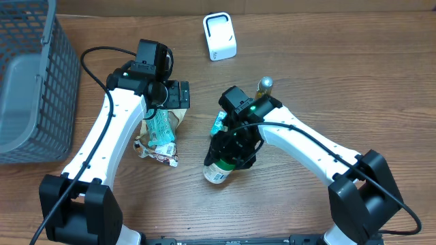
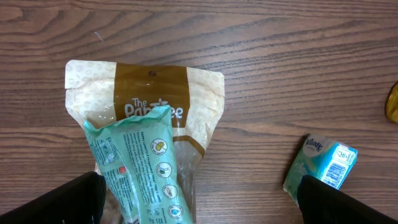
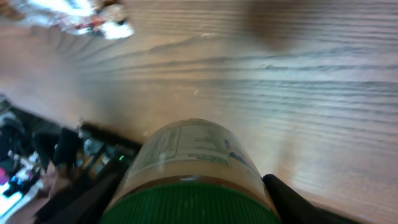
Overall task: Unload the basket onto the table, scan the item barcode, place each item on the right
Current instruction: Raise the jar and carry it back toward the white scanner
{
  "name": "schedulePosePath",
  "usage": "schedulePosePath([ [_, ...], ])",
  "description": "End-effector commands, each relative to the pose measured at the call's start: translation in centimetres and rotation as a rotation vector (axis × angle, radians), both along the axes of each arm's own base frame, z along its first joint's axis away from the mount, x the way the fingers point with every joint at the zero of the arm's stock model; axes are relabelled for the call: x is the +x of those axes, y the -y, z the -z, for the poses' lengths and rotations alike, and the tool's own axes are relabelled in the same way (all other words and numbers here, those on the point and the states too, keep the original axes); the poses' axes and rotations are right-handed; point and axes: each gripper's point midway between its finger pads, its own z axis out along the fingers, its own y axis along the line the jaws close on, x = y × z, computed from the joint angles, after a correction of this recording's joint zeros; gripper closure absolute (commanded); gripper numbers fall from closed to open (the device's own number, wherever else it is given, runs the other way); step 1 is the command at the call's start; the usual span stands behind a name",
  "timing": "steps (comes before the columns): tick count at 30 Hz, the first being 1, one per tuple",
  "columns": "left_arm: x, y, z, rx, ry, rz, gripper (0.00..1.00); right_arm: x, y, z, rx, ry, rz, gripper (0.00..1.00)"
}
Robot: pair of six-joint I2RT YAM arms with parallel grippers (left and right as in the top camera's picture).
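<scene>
My right gripper point(image 1: 235, 151) is shut on a jar point(image 1: 217, 170) with a green lid and a white label. In the right wrist view the jar point(image 3: 193, 162) fills the space between both fingers, lid towards the camera, its label's print facing up. I can make out no barcode on it. A white scanner point(image 1: 220, 36) stands at the back of the table, well away from the jar. My left gripper point(image 2: 199, 205) hangs open over a teal packet point(image 2: 140, 168) that lies on a cream-and-brown pouch point(image 2: 149, 87).
A grey wire basket point(image 1: 30, 75) stands at the far left. A small teal tissue pack point(image 2: 320, 163) shows a barcode beside the left gripper's right finger. A gold object point(image 1: 264, 84) sits behind the right arm. A crumpled wrapper point(image 1: 158, 154) lies near the pouch.
</scene>
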Motion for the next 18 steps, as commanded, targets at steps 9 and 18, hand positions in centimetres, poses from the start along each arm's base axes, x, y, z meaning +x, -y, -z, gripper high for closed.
schedulePosePath([
  [9,0.4,0.5,-0.7,-0.004,0.020,0.023,0.00,5.3,-1.2,-11.2,0.227,0.259,-0.017,0.95],
  [18,0.4,0.5,-0.7,-0.004,0.020,0.023,0.00,11.4,1.2,-16.4,0.316,0.440,0.106,0.96],
])
